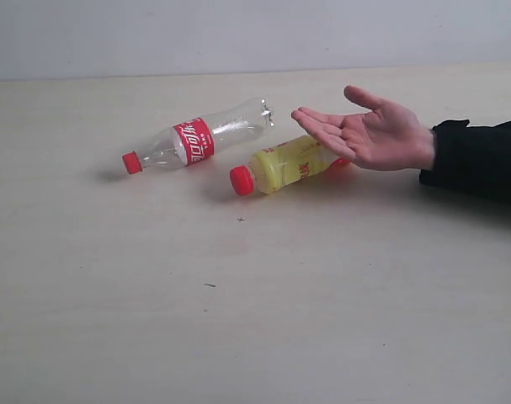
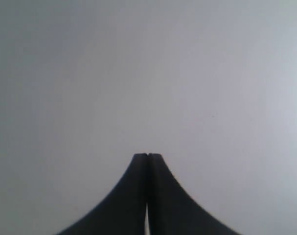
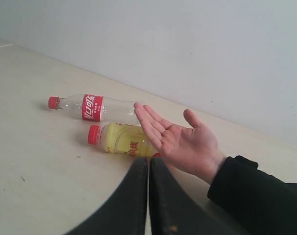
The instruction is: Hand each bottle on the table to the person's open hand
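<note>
Right robot hand [image 3: 148, 159], seen from its own wrist camera: two dark fingers pressed together with nothing between them. Just past the fingertips a person's open palm [image 3: 180, 139] faces up, with a black sleeve [image 3: 256, 191] behind it. Beyond the palm a yellow bottle with a red cap [image 3: 120, 138] lies on its side on the pale desk [image 3: 35, 186]. Farther off lies a clear cola bottle with red cap and red label [image 3: 89, 107], also on its side.

Left robot hand [image 2: 148, 155], from its wrist camera: fingers shut and empty, facing plain grey, with no bottle or desk in sight.

The exterior view shows neither robot hand. The clear cola bottle sits left of centre and the yellow bottle at centre, both caps pointing to the lower left. They are near each other and seemingly not touching. The yellow bottle's base is hidden behind the person's fingers, and the arm enters from the right edge. Only these two bottles are visible.

Judgement: the handover has not begun, since nothing is lifted. The next move calls for one hand to part its fingers, come down across a bottle's body and close on it. The clear cola bottle looks the freer pick, because the yellow one is crowded by the waiting palm
</note>
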Controlling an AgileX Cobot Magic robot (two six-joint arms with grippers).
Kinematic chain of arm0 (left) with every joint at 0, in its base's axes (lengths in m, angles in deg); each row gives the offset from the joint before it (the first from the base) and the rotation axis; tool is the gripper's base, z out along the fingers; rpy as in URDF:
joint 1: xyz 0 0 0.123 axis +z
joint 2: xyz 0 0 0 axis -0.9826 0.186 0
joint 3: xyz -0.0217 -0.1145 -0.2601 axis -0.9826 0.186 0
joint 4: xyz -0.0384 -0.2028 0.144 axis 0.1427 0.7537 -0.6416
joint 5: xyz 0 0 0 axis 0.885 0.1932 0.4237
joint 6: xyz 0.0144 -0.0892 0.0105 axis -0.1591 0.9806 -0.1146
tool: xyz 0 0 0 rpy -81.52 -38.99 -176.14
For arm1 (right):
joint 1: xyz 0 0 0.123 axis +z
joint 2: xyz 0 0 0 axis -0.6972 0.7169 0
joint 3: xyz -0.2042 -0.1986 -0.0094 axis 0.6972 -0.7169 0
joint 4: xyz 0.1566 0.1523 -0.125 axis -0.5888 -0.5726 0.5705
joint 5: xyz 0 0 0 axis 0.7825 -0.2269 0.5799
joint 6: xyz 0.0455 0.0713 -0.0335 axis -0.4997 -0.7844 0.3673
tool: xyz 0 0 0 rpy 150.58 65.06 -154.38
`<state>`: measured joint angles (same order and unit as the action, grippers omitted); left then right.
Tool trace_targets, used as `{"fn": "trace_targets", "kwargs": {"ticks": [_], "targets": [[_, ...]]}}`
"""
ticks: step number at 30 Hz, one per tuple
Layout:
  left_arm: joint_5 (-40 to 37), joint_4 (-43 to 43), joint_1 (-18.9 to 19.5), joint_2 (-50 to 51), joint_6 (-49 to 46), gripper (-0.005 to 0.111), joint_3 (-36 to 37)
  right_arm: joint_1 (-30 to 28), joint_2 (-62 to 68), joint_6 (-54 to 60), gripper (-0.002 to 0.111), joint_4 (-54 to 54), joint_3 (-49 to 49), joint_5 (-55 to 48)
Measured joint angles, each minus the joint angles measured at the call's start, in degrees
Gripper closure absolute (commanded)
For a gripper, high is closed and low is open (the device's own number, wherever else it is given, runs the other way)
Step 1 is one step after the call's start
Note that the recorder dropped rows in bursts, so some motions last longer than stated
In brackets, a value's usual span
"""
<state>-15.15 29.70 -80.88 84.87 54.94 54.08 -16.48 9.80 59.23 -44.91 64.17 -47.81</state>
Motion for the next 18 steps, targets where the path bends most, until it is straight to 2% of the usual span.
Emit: {"fn": "trace_targets", "kwargs": {"ticks": [5, 10, 13, 18], "targets": [[0.4, -1.9, 0.0, 16.9, -4.2, 0.107, -10.3, 0.0, 0.0, 0.0, 0.106, 0.0, 0.0, 0.0], [-3.0, -7.2, 0.0, 39.1, -6.8, 0.107, -24.8, 0.0, 0.0, 0.0, 0.106, 0.0, 0.0, 0.0], [-12.1, -13.9, 0.0, 51.6, -7.6, 0.107, -35.5, 0.0, 0.0, 0.0, 0.106, 0.0, 0.0, 0.0], [-34.5, -22.3, -0.1, 67.8, -11.1, 0.107, -53.2, 0.0, 0.0, 0.0, 0.106, 0.0, 0.0, 0.0]]}}
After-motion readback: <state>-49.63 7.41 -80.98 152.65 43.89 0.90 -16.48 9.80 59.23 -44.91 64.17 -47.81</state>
